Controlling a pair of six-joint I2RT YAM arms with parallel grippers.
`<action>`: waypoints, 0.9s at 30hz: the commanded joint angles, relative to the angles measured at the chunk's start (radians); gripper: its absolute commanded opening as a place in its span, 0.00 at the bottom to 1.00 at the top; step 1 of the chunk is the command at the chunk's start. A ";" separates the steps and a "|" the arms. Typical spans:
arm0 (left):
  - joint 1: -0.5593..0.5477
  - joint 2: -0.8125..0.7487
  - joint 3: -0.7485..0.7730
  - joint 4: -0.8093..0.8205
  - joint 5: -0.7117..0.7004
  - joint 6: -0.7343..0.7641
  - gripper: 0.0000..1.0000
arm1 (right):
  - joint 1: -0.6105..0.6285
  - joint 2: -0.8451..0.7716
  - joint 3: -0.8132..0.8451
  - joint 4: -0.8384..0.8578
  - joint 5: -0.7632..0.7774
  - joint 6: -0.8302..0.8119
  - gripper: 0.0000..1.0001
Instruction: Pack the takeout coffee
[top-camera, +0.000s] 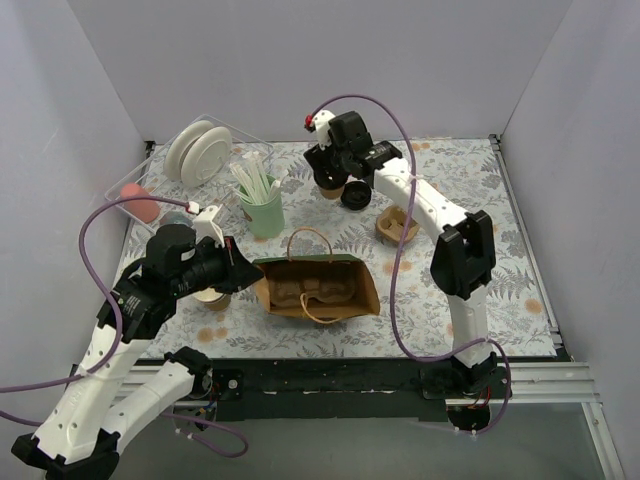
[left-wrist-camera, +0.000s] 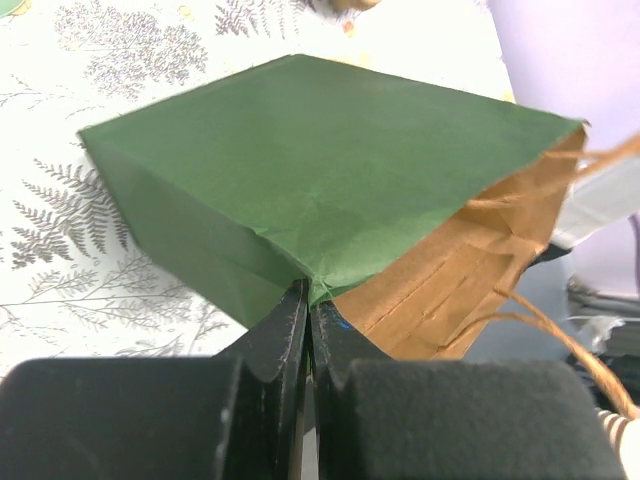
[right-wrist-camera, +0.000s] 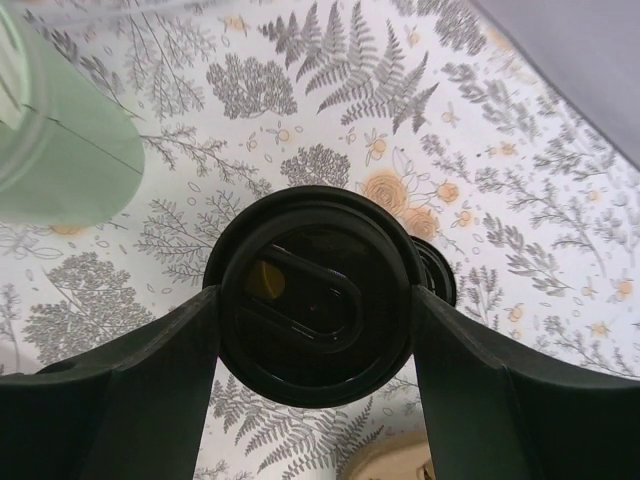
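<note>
The takeout coffee is a kraft cup with a black lid, held up over the back centre of the table. My right gripper is closed round it, and both fingers press the lid's rim. The paper bag, green outside and brown inside, sits near the front centre with its mouth open upward. My left gripper is shut on the bag's left rim and pinches the paper edge.
A moulded-pulp carrier lies inside the bag. A loose black lid lies beside the coffee. The mint-green straw cup stands to its left. Another moulded-pulp carrier is to the right. A clear bin of plates is back left.
</note>
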 joint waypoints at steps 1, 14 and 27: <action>-0.002 0.053 0.079 -0.031 -0.018 -0.055 0.00 | -0.014 -0.157 0.029 -0.023 0.002 0.003 0.48; -0.001 0.173 0.099 -0.013 -0.018 0.018 0.00 | -0.014 -0.633 -0.106 -0.087 -0.139 -0.009 0.46; -0.001 0.334 0.250 -0.034 -0.126 0.005 0.43 | -0.014 -0.998 -0.329 -0.089 -0.256 -0.035 0.46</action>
